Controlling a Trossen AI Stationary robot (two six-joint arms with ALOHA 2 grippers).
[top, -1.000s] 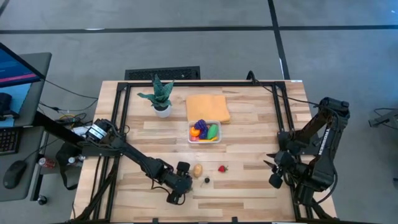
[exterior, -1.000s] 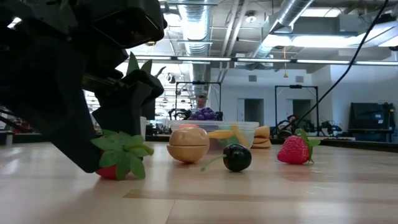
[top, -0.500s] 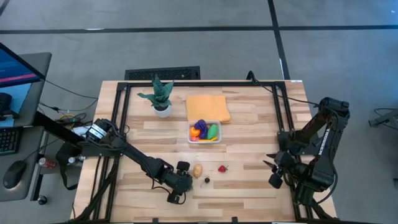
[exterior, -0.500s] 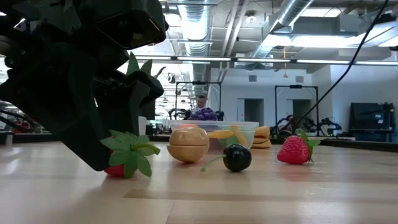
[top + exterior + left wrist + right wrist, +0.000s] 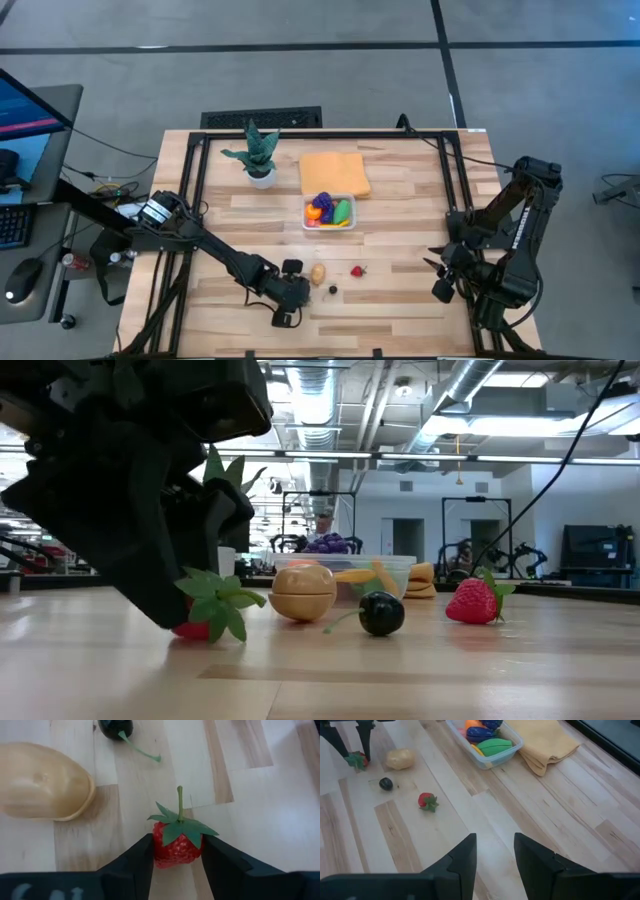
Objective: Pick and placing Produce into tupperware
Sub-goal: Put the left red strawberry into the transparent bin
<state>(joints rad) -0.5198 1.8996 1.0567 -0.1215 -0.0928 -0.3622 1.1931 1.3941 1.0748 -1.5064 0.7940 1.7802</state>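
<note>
Pick step: the left gripper has its jaws closed on a strawberry resting on the counter. Next: lift, carry to the container. The right gripper waits, jaws parted, empty.

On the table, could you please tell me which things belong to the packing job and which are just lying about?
Part of the job:
- strawberry between the left claw's fingers
- second strawberry
- potato
- dark cherry
- clear container, already holding produce

Just lying about:
- orange cloth
- potted plant
- right claw, idle at the table's right side
</note>
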